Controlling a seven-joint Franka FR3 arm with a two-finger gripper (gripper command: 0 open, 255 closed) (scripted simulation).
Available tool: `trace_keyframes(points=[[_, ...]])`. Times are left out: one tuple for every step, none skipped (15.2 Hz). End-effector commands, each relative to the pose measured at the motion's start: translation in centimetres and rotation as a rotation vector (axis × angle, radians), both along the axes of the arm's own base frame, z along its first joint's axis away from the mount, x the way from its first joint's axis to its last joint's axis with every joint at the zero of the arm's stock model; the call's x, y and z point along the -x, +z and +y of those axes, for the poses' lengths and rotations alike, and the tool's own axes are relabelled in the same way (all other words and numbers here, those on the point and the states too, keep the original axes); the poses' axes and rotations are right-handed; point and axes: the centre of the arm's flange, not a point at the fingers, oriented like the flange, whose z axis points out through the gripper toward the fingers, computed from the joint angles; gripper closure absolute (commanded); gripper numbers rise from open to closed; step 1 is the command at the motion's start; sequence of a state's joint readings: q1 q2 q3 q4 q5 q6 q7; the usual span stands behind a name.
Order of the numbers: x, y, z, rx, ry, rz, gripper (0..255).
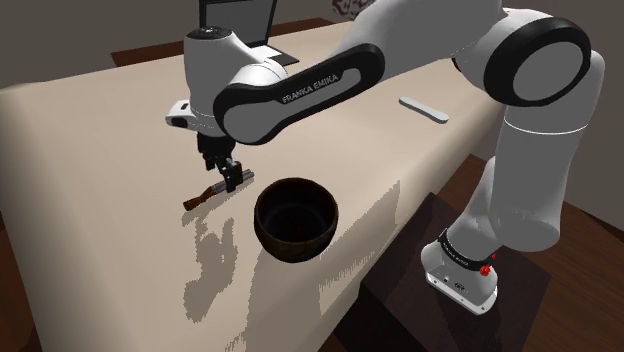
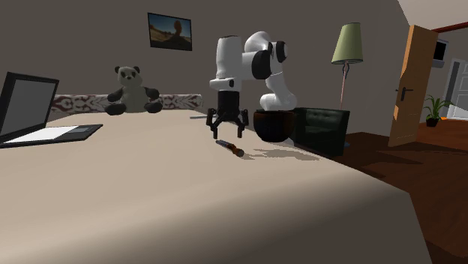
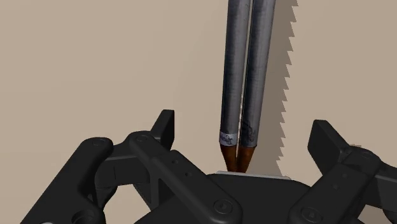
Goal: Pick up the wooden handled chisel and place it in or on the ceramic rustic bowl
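The chisel [image 1: 208, 193] lies flat on the beige tabletop [image 1: 90, 170], its brown handle end toward the shoulder view's left. Just above its blade end hangs my black gripper [image 1: 230, 179], open. In the wrist view the grey blade [image 3: 247, 70] runs between my two fingers [image 3: 164, 129], which stand apart and do not touch it. The dark round bowl [image 1: 296, 219] stands upright and empty, close beside the gripper on the stand's side. From the second exterior view the gripper [image 2: 226, 132] hovers over the chisel [image 2: 230, 148], with the bowl [image 2: 273, 124] to the right of it.
An open laptop [image 1: 240, 25] [image 2: 30, 105] sits at the far side of the table. A flat white object [image 1: 425, 108] lies near the arm's base. A toy panda [image 2: 132, 90], a dark armchair [image 2: 322, 129] and a floor lamp [image 2: 348, 45] stand beyond the table.
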State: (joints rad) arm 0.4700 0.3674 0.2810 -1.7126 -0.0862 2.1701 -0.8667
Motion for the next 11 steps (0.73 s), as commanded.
trace_keyframes(points=[[0.0,-1.1,0.2,0.0,0.002,0.0,0],[0.0,-1.6,0.2,0.0,0.002,0.0,0],[0.0,-2.1,0.3,0.0,0.002,0.0,0],[-0.1,-2.4,0.3,0.0,0.002,0.0,0],[-0.1,-2.4,0.3,0.0,0.002,0.0,0],[-0.1,-2.4,0.3,0.0,0.002,0.0,0],[-0.1,-2.4,0.3,0.0,0.002,0.0,0],[-0.1,-2.4,0.3,0.0,0.002,0.0,0],[-0.1,-2.4,0.3,0.0,0.002,0.0,0],[-0.1,-2.4,0.3,0.0,0.002,0.0,0],[-0.1,-2.4,0.3,0.0,0.002,0.0,0]])
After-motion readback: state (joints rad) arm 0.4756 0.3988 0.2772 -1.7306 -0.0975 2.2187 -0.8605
